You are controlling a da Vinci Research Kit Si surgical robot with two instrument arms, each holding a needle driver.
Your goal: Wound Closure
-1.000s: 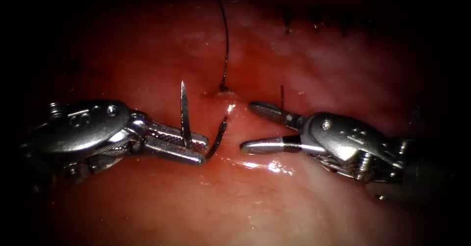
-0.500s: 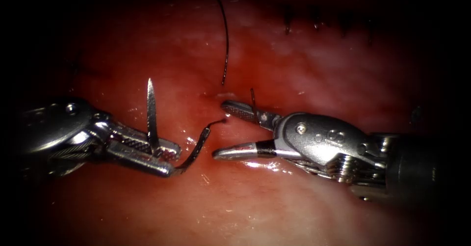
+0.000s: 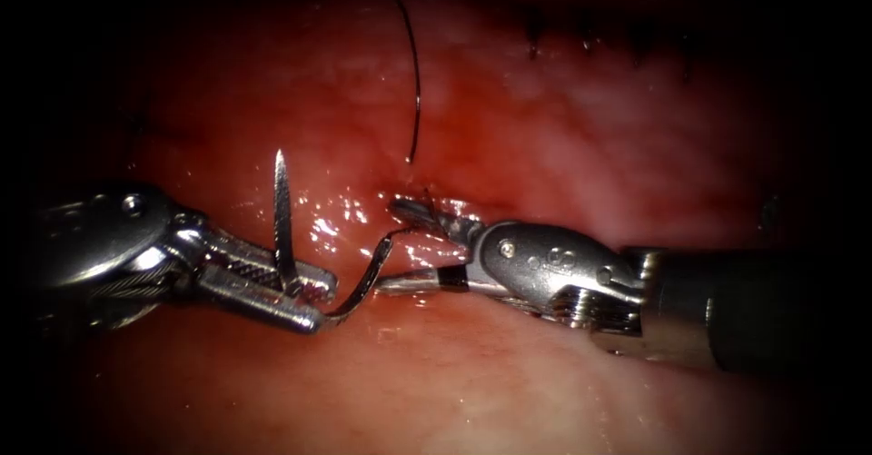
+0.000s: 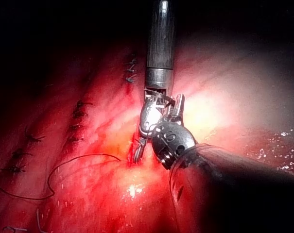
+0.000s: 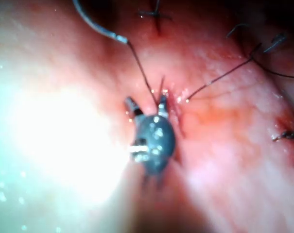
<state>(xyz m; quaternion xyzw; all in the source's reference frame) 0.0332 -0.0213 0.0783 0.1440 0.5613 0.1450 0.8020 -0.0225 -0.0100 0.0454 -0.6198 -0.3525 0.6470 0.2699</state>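
the left tool (image 3: 304,296) pinched the needle (image 3: 283,223) at mid-curve, out of the tissue (image 3: 509,373), left of the cut; the right tool (image 3: 400,246) (jaws spread, empty) straddled the thread (image 3: 416,101); closing might crush it; counted: two tools, one needle.

Row of short dark finished stitches (image 3: 586,42) across far edge of wet pink tissue (image 3: 509,391) in endoscope view, well apart from centre, each a small upright dash. Same kind of dark stitches in left wrist view: one short column (image 4: 131,70), second column (image 4: 78,121) beside it, third (image 4: 20,150) further out. Right wrist view: dark knotted stitch (image 5: 154,13), another knotted stitch (image 5: 288,136), loose dark cut ends (image 5: 278,41) nearby. Red fluid film (image 3: 454,137) over surface, darkest mid-field. Bright wet glints (image 3: 329,226) on sheen.
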